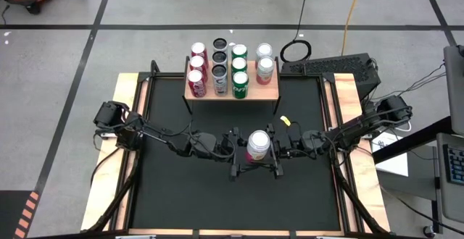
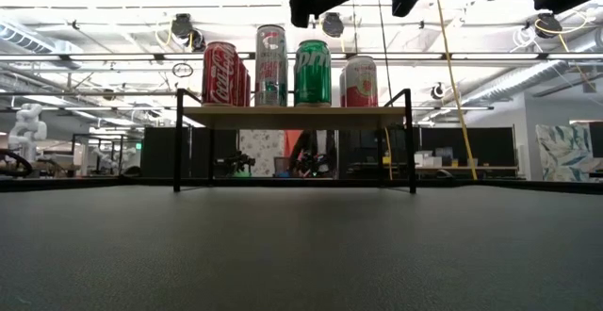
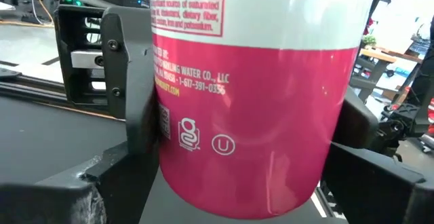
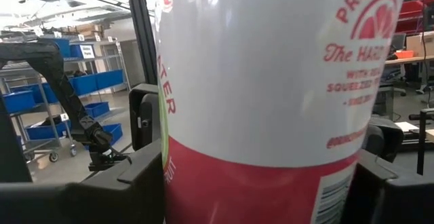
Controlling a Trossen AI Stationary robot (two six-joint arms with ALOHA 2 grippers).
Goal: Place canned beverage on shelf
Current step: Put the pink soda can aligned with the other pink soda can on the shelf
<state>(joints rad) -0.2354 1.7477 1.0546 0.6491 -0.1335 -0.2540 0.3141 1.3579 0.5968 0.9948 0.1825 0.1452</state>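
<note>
— Where's your can?
— Start with the surface (image 1: pixel 181 188): the shelf (image 1: pixel 268 92) stands at its far edge, well beyond both end effectors, loaded with cans (image 1: pixel 239 71). Your pink-and-white can (image 1: pixel 258 145) sits upright between the left end effector (image 1: pixel 239 154) and the right end effector (image 1: pixel 274 152).
— Gripped?
— Both sets of fingers bracket it; the right seems to pinch it, and so does the left.
</note>
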